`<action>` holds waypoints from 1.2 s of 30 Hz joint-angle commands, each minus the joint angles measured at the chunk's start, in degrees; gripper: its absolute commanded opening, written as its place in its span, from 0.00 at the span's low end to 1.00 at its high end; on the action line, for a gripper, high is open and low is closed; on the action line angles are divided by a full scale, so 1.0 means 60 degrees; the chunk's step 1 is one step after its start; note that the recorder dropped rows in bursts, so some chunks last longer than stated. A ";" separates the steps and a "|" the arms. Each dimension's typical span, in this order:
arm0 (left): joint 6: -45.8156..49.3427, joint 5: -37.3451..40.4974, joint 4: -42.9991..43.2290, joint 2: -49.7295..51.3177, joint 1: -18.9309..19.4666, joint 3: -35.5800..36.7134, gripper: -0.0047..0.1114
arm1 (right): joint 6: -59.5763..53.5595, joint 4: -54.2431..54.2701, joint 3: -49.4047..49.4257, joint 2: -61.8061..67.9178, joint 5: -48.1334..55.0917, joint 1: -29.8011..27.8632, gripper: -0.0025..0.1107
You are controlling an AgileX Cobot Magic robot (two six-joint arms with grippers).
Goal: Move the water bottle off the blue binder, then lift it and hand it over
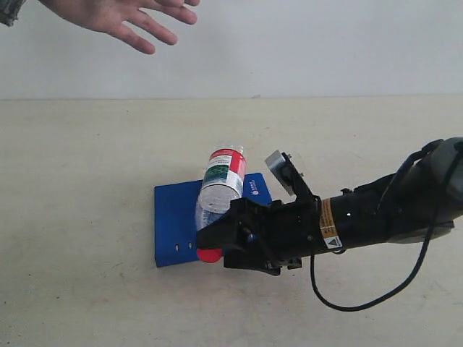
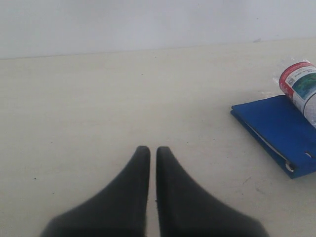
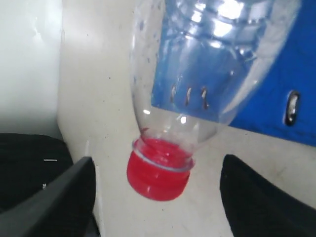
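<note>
Beige worktop (image 1: 87, 217) fills pretty much everything, with a pale wall behind it. Next biggest is the black right arm (image 1: 383, 213), coming in from the right of the exterior view. It reaches to the blue binder (image 1: 173, 217), which lies flat mid-worktop. The water bottle (image 1: 221, 184) lies on its side across the binder, label end pointing away, red cap (image 3: 158, 180) hanging past the near edge over bare worktop. A person's open hand (image 1: 119, 16) hangs at top left, well apart from all of it.

Right tool (image 3: 157, 160): fingers spread wide either side of the bottle's neck. Its wrist view shows gaps on both sides, so no grip; the exterior view hides that behind the arm.

Left tool (image 2: 153, 148) only shows in its own wrist view: fingers nearly together, just a slit, nothing between them, well apart from the binder.
</note>
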 commanded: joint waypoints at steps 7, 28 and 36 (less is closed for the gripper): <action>0.0057 -0.0027 0.0043 -0.0004 -0.0068 -0.0006 0.08 | 0.0006 0.0364 -0.0444 0.0521 -0.0426 0.0006 0.58; 0.0057 -0.0027 0.0043 -0.0004 -0.0068 -0.0006 0.08 | -0.1444 -0.1474 -0.1270 0.0784 -0.2003 -0.0016 0.22; 0.0057 -0.0027 0.0043 -0.0004 -0.0068 -0.0006 0.08 | -0.5153 -0.4494 -0.1270 -0.0818 -0.2001 0.0513 0.02</action>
